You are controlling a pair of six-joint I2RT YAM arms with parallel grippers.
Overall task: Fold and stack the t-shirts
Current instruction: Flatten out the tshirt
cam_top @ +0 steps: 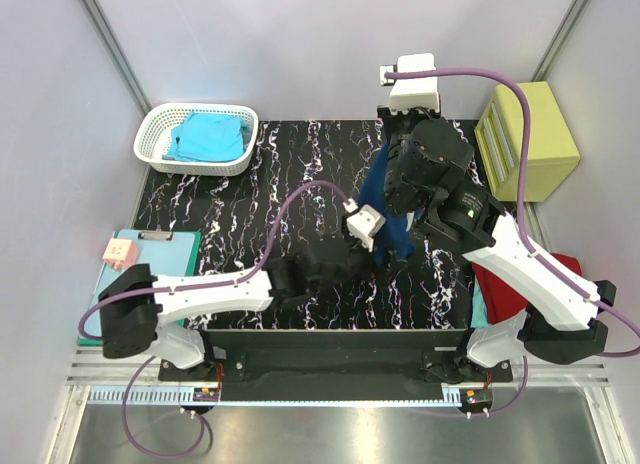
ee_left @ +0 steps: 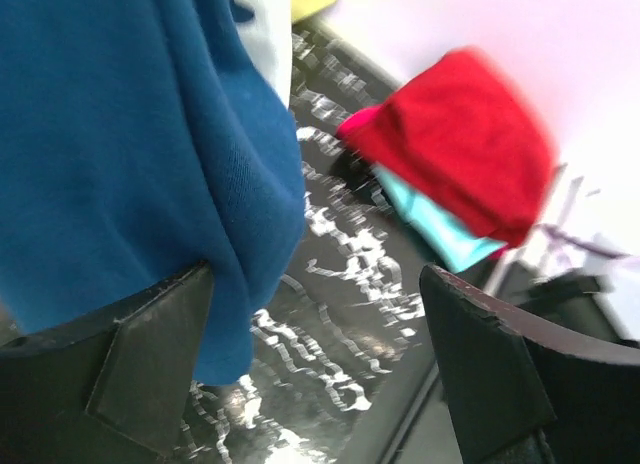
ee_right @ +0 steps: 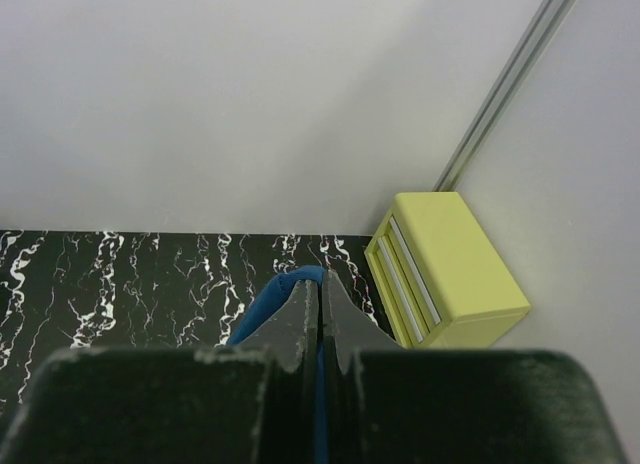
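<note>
The navy blue t-shirt (cam_top: 392,239) is held up off the marbled black table (cam_top: 250,204) by the right gripper (ee_right: 320,304), whose fingers are clenched on its upper edge, so the cloth hangs with its long axis near vertical. The left gripper (ee_left: 315,364) — jaws spread wide, nothing grasped — is set at the hanging lower fold, which lies against one finger's inner side, so the left arm is judged nearer for the next pinch. A turquoise tee (cam_top: 208,136) is seen in the white basket (cam_top: 160,124) at the far left corner — a red tee (ee_left: 465,134) and a pale turquoise one (ee_left: 440,229) are piled at the table's right edge.
</note>
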